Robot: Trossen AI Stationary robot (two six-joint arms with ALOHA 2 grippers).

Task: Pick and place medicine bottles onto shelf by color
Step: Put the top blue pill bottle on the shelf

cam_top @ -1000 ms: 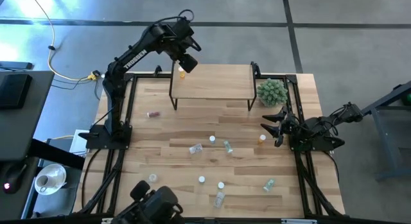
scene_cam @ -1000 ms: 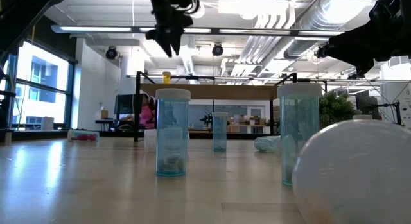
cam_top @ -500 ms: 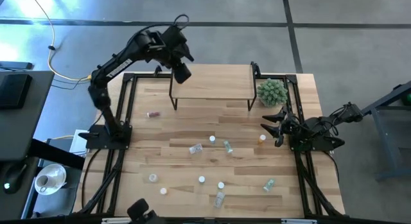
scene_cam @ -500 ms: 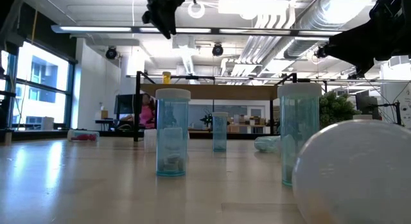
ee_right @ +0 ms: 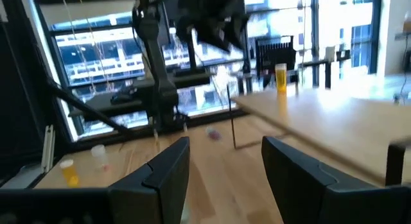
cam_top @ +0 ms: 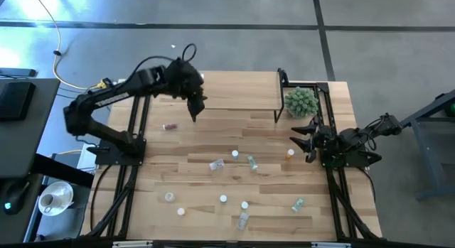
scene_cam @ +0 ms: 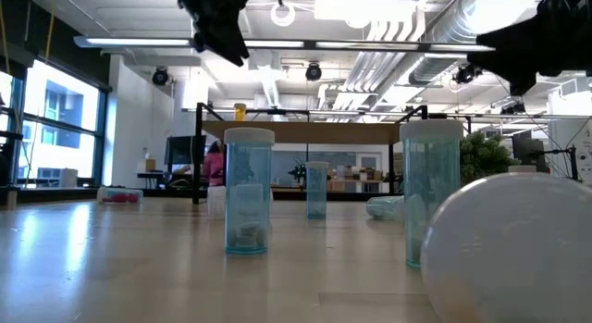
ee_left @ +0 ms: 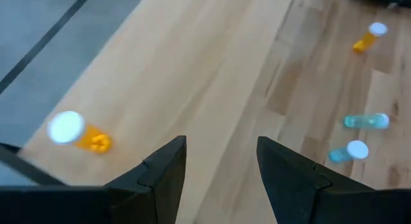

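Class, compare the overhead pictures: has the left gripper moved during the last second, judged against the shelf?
Yes. The left gripper has swung from the shelf's back-left corner forward to its front-left leg, with open and empty jaws.

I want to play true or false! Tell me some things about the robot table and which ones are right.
1. An orange bottle stands on the shelf. True.
2. The left gripper is holding a bottle. False: its open fingers hold nothing.
3. The spiky green plant ball sits beside the shelf. True.
4. Every bottle is already on the shelf. False: many are on the table, like the pink bottle.
5. The right gripper is beside the plant ball's side of the table. True.
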